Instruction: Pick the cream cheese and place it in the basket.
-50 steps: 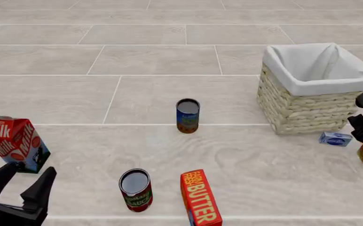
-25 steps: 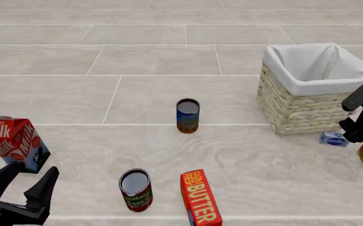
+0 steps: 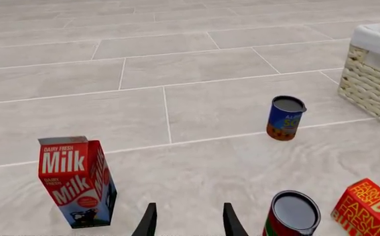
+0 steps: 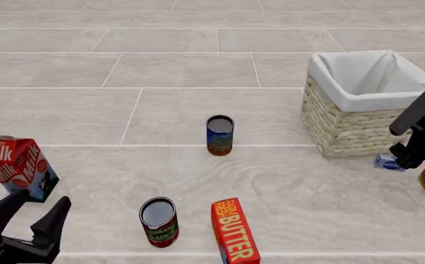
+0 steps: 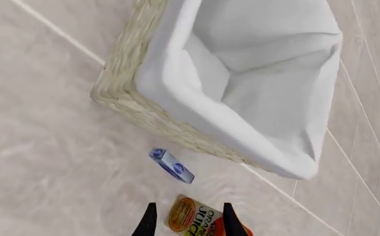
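Lying flat on the table just beside the basket [image 4: 359, 104], at the foot of its near wicker wall, the cream cheese [image 4: 383, 161] is partly covered in the front view by the right gripper [image 4: 408, 160], which hangs over it. From the right wrist camera the small blue box [image 5: 172, 165] is apart from the basket [image 5: 176, 93] and clear of the fingers [image 5: 148, 222] — they stand spread with nothing between them. An orange juice carton [image 5: 191, 217] lies a little farther from the basket than the cream cheese. Well away from the basket, the left gripper [image 4: 32, 217] hovers with its fingers parted and empty beside the milk carton [image 4: 18, 166]. A blue can [image 4: 220, 135] stands nearest the basket; a red can [image 4: 159, 221] and the butter box [image 4: 234, 231] stand farther off.
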